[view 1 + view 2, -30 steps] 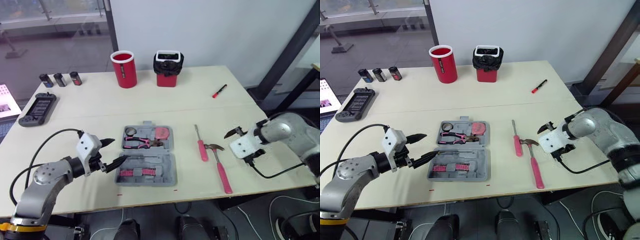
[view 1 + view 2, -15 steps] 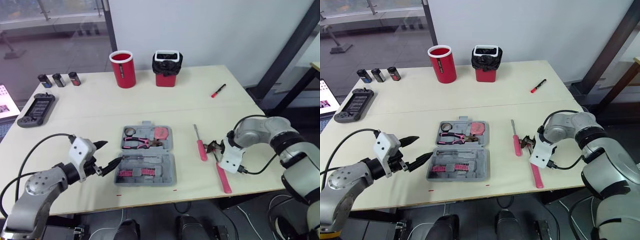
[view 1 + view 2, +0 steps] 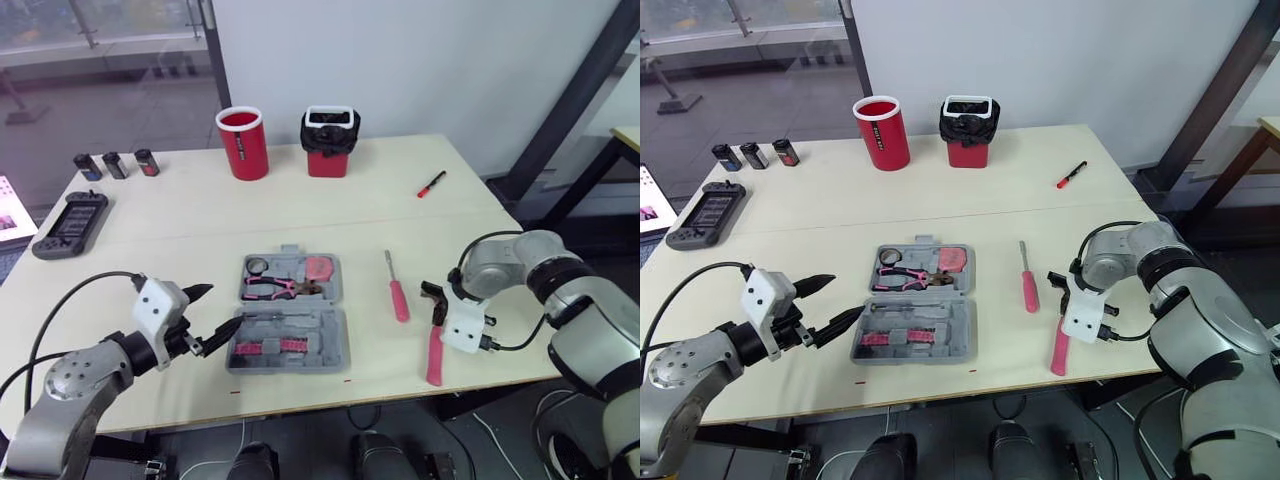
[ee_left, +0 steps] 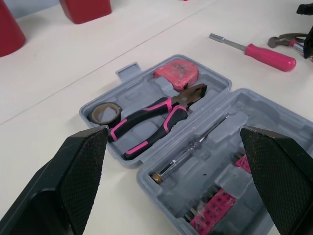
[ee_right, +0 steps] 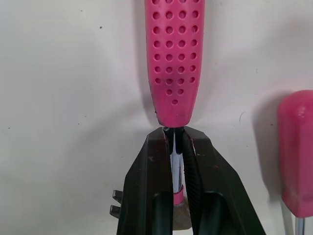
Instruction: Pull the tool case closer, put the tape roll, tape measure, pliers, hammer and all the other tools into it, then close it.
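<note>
The grey tool case [image 3: 290, 312] lies open in mid-table. Its far half holds the tape roll [image 3: 257, 265], the pink-and-black pliers [image 3: 279, 288] and the pink tape measure [image 3: 318, 267]. Bits and a thin driver lie in the near half. My left gripper [image 3: 220, 307] hovers open just left of the case, nothing between its fingers [image 4: 73, 186]. Right of the case lies the hammer [image 3: 432, 357] with its pink handle toward the front edge. My right gripper [image 5: 174, 133] is shut on the hammer's metal shaft, between head and handle. A pink screwdriver [image 3: 399, 296] lies between case and hammer.
At the back stand a red cup [image 3: 243, 141] and a red-and-black container [image 3: 330, 140]. A red marker [image 3: 431, 183] lies back right. Three small cans [image 3: 115, 163] and a black handheld device [image 3: 70, 222] sit far left. The table's front edge runs close below the case.
My right arm swung in from the right and its gripper shut on the hammer's shaft. The hammer's handle turned slightly leftward. The left gripper drew a little back from the case.
</note>
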Motion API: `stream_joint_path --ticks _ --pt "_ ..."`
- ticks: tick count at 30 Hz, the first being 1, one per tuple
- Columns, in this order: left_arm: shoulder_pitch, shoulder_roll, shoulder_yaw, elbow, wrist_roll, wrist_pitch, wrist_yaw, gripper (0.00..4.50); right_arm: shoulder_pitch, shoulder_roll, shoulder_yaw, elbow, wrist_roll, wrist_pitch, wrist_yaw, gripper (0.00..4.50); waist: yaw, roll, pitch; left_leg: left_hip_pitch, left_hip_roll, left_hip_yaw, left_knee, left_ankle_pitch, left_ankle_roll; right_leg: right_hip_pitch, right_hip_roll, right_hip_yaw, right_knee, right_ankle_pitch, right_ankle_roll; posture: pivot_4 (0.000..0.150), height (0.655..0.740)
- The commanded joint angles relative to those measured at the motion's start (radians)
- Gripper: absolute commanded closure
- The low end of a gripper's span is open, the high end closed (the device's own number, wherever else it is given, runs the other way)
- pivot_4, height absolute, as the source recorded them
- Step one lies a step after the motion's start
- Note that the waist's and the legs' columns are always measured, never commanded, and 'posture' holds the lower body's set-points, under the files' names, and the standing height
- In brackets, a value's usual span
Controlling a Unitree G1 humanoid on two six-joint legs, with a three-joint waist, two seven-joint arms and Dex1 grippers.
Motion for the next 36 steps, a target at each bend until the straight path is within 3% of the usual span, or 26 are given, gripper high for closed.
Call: stream_joint_path --ticks 1,4,6,9,11,14,19,25,33,34,36 --pt "-0.011 0.001 -0.006 -0.015 0.010 -0.017 0.001 0.00 -0.009 -0.082 -0.049 0.016 0.169 -0.048 0.198 4.45 0.007 0.002 0.001 0.000 0.000 0.000 0.000 0.000 0.000 0.000 0.000 0.000 0.000 0.000 0.000 0.150 0.7400" --pt "-0.016 0.003 -0.008 -0.007 0.010 -0.023 -0.004 0.00 0.046 -0.184 -0.099 -0.117 0.453 0.033 0.448 4.45 0.018 0.003 0.003 -0.001 -0.001 0.000 0.000 0.000 0.000 0.000 -0.001 0.000 -0.001 0.000 0.001 0.150 0.7400" --pt "-0.024 0.004 -0.011 0.001 0.011 -0.026 -0.009 0.00 0.138 -0.258 -0.192 -0.306 0.671 0.321 0.629 4.45 0.023 0.003 0.003 -0.001 -0.001 0.000 0.000 0.000 0.000 0.000 -0.001 0.000 -0.001 -0.001 0.001 0.150 0.7400" --pt "-0.038 0.004 -0.020 0.018 0.016 -0.029 -0.017 0.00 0.252 -0.292 -0.347 -0.549 0.843 0.900 0.747 4.45 0.019 0.004 0.003 0.000 0.000 0.000 -0.001 0.000 0.000 0.000 -0.001 0.000 0.000 -0.001 0.001 0.150 0.7400" --pt "-0.047 0.004 -0.025 0.030 0.019 -0.031 -0.023 0.00 0.310 -0.279 -0.447 -0.656 0.868 1.196 0.677 4.45 0.017 0.005 0.003 0.001 0.000 0.000 0.000 0.000 0.000 0.000 0.000 0.000 0.001 0.000 -0.001 0.150 0.7400" --pt "-0.049 0.016 -0.056 0.050 0.058 -0.053 -0.037 0.00 0.348 -0.174 -0.609 -0.706 0.879 1.686 0.423 4.45 0.021 0.005 0.003 0.001 0.000 0.001 0.002 0.000 0.000 -0.001 0.000 0.001 0.001 0.001 -0.002 0.150 0.7400" --pt "-0.091 -0.020 -0.033 0.043 -0.010 0.000 -0.012 0.00 0.450 -0.036 -0.851 -0.781 0.926 2.219 0.127 4.45 0.051 0.004 0.003 -0.006 0.000 -0.001 0.002 0.000 0.000 -0.005 0.000 -0.001 -0.001 0.000 -0.001 0.150 0.7400" --pt "-0.101 -0.011 -0.017 0.028 -0.029 0.017 -0.014 0.00 0.550 0.065 -0.968 -0.855 1.011 2.469 -0.004 4.45 0.053 0.004 0.002 -0.022 -0.001 -0.001 0.006 0.000 0.000 -0.018 0.000 -0.001 0.000 0.001 0.000 0.150 0.7400" --pt "-0.094 -0.014 -0.037 0.013 -0.027 0.014 -0.012 0.00 0.633 0.155 -0.929 -0.924 1.048 2.427 -0.093 4.45 0.046 0.001 0.000 -0.018 0.000 -0.001 0.008 0.000 0.000 -0.014 0.001 -0.001 0.001 0.001 0.000 0.150 0.7400" --pt "-0.095 -0.013 -0.043 0.015 -0.022 0.013 -0.014 0.00 0.634 0.159 -0.929 -0.920 1.051 2.417 -0.100 3.58 0.046 0.001 0.000 -0.018 0.000 -0.001 0.008 0.000 0.000 -0.014 0.001 -0.001 0.001 0.001 0.000 0.150 0.7400" --pt "-0.103 -0.013 -0.051 0.020 -0.018 0.010 -0.017 0.00 0.637 0.163 -0.935 -0.923 1.057 2.380 -0.114 2.84 0.046 0.000 0.000 -0.018 0.000 -0.001 0.008 0.000 0.000 -0.014 0.001 -0.001 0.001 0.001 0.000 0.150 0.7400"
